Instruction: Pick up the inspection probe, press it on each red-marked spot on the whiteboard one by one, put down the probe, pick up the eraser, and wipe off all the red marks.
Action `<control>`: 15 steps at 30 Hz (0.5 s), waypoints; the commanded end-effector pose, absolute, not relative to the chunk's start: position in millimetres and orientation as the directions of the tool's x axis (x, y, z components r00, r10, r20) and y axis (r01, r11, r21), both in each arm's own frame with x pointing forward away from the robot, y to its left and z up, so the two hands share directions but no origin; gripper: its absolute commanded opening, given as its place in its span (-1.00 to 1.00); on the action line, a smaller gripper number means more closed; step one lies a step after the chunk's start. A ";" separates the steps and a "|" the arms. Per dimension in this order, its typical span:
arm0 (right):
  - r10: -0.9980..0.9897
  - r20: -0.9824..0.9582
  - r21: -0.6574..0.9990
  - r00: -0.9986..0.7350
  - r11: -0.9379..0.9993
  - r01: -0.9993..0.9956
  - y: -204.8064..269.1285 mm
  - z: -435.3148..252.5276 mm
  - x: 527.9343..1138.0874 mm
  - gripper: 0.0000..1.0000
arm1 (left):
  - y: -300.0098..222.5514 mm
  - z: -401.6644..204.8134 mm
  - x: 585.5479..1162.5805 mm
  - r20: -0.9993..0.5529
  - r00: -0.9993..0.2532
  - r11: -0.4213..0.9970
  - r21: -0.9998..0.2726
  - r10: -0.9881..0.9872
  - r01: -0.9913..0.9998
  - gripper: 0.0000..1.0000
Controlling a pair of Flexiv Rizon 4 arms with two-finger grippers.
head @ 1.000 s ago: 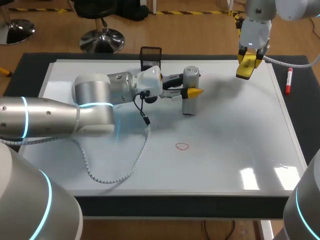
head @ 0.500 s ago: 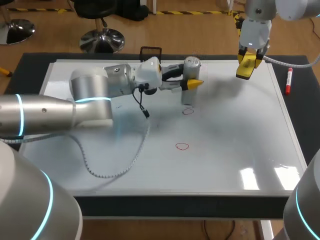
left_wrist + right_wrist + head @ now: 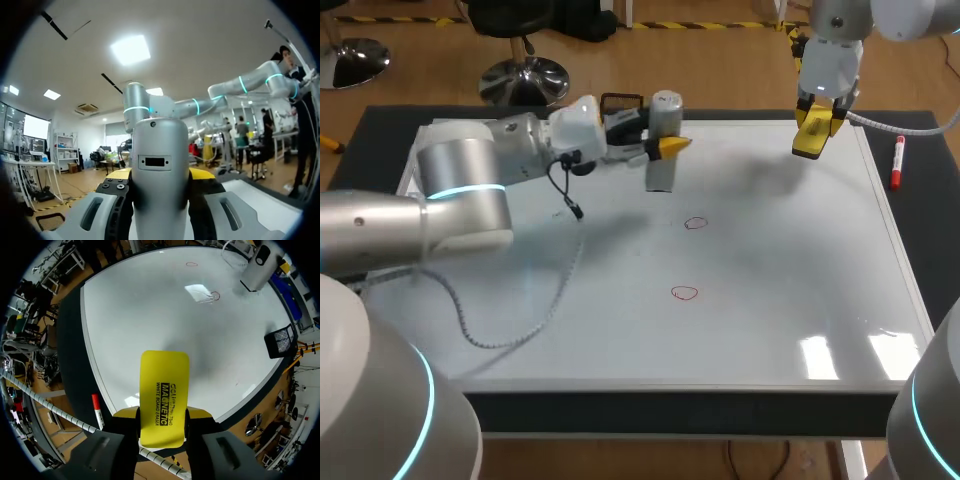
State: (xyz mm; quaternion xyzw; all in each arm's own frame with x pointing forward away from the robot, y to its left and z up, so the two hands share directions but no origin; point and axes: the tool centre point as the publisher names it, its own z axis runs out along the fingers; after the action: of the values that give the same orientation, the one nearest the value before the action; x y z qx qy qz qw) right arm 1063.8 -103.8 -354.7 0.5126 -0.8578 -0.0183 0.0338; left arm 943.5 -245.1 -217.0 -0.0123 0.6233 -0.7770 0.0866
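My left gripper is shut on the grey inspection probe, held upright over the far middle of the whiteboard, close to a black mesh holder. In the left wrist view the probe stands between the yellow-tipped fingers. Two red marks lie on the board nearer me than the probe. My right gripper hangs above the board's far right corner, shut on the yellow eraser. From there the marks and the probe show ahead.
A red marker lies on the dark mat just right of the whiteboard, also beside my right gripper as marker. The left arm's white cable loops across the board's left half. The mesh holder stands at the far edge.
The left arm has lifted the probe off the upper red mark, now uncovered, and carried it back and left toward the mesh holder. The right arm has kept still.
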 end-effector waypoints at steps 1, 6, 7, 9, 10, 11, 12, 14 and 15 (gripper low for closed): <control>-0.881 0.044 0.066 -0.470 0.472 -0.879 -104.2 -353.5 1065.0 -1.00 | -213.6 -206.1 936.6 -0.081 -0.972 -0.185 -0.975 -0.219 0.123 -1.00; -0.881 0.044 0.066 -0.470 0.472 -0.879 -104.2 -353.5 1065.0 -1.00 | -187.3 -205.2 945.6 -0.074 -0.962 -0.169 -0.978 -0.261 0.121 -1.00; -0.881 0.044 0.066 -0.470 0.472 -0.879 -104.2 -353.5 1065.0 -1.00 | -182.6 -205.8 947.3 -0.067 -0.960 -0.175 -0.977 -0.274 0.118 -1.00; -0.881 0.044 0.066 -0.470 0.472 -0.879 -104.2 -353.5 1065.0 -1.00 | -175.3 -207.1 951.0 -0.066 -0.957 -0.157 -0.981 -0.282 0.114 -1.00; -0.881 0.044 0.066 -0.470 0.472 -0.879 -104.2 -353.5 1065.0 -1.00 | -171.6 -207.2 952.2 -0.063 -0.955 -0.161 -0.980 -0.291 0.114 -1.00; -0.881 0.044 0.066 -0.470 0.472 -0.879 -104.2 -353.5 1065.0 -1.00 | -167.3 -207.8 953.9 -0.061 -0.953 -0.156 -0.981 -0.297 0.112 -1.00; -0.881 0.044 0.066 -0.470 0.472 -0.879 -104.2 -353.5 1065.0 -1.00 | -165.1 -208.0 954.6 -0.060 -0.952 -0.158 -0.981 -0.299 0.111 -1.00; -0.881 0.044 0.066 -0.470 0.472 -0.879 -104.2 -353.5 1065.0 -1.00 | -155.9 -208.7 957.2 -0.054 -0.946 -0.177 -0.977 -0.319 0.115 -1.00; -0.881 0.044 0.066 -0.470 0.472 -0.879 -104.2 -353.5 1065.0 -1.00 | -153.4 -208.8 958.0 -0.052 -0.945 -0.184 -0.976 -0.322 0.116 -1.00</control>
State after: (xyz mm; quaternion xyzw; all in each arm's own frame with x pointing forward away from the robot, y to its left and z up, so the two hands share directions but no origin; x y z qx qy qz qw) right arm 1063.9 -103.8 -354.7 0.5126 -0.8578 -0.0183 0.0337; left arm 962.5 -161.4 -208.8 -0.0790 0.6284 -0.7618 0.1362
